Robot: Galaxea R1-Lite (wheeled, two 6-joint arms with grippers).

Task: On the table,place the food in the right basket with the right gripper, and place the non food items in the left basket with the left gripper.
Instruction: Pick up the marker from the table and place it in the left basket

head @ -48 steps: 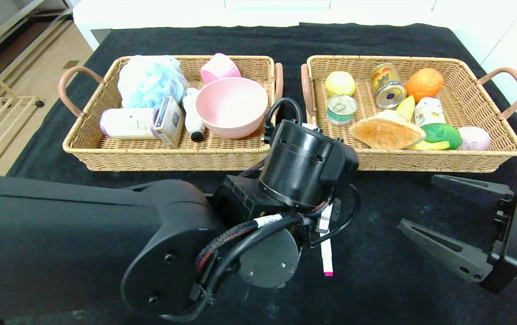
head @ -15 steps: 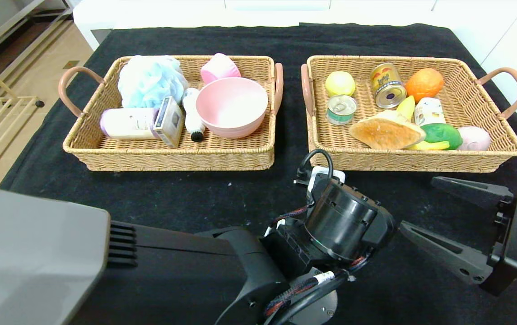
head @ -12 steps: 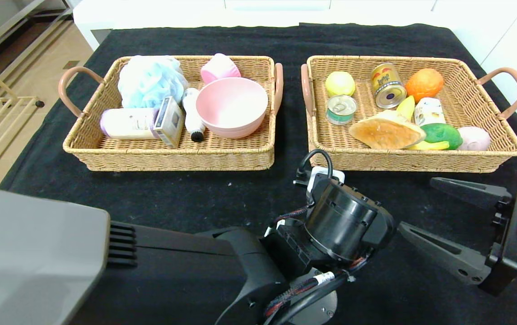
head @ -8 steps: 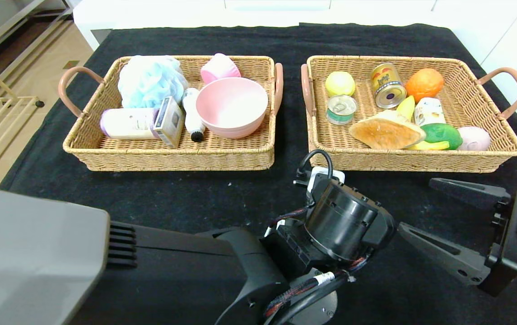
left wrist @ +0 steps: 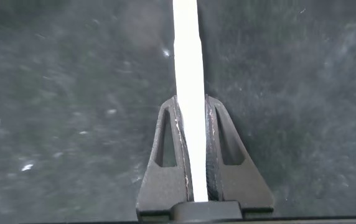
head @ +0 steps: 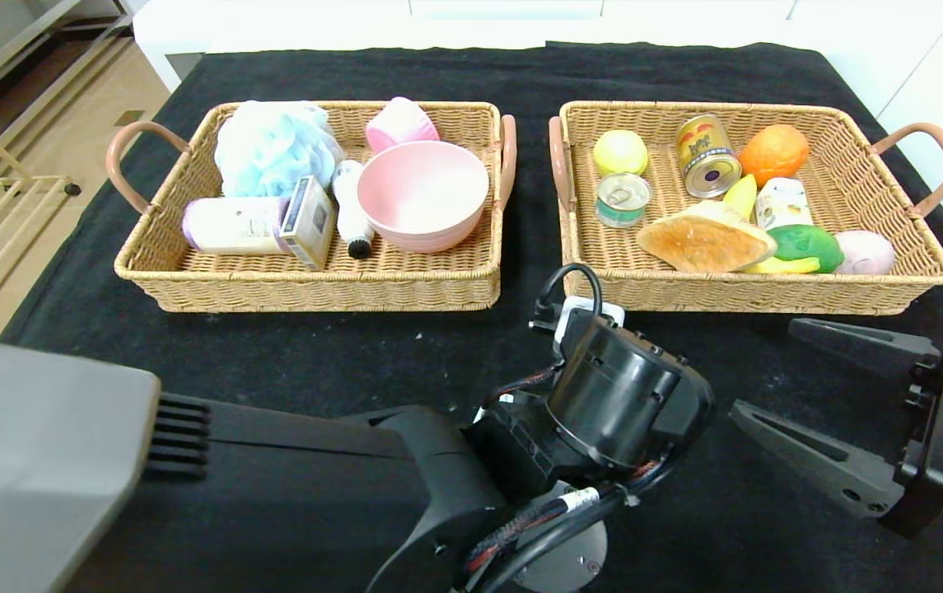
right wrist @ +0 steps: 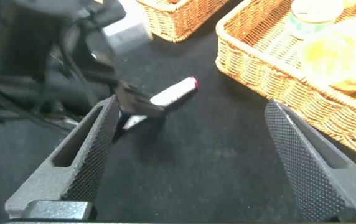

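A thin white stick with a pink tip (right wrist: 175, 92) is clamped between the jaws of my left gripper (left wrist: 190, 102), low over the black cloth in front of the gap between the baskets. In the head view the left wrist (head: 619, 403) hides the gripper and the stick. My right gripper (head: 763, 366) is open and empty, at the front right of the table, just right of the left wrist. The left basket (head: 306, 284) holds non-food items. The right basket (head: 767, 296) holds food.
The left basket holds a pink bowl (head: 422, 193), a blue bath puff (head: 273, 144), bottles and a small box. The right basket holds bread (head: 706, 239), cans and fruit. The black cloth (head: 339, 354) covers the table; its left edge drops to the floor.
The left arm came down and forward over the stick, which it now hides in the head view. In the last half second the left wrist rose slightly. The right gripper barely shifted.
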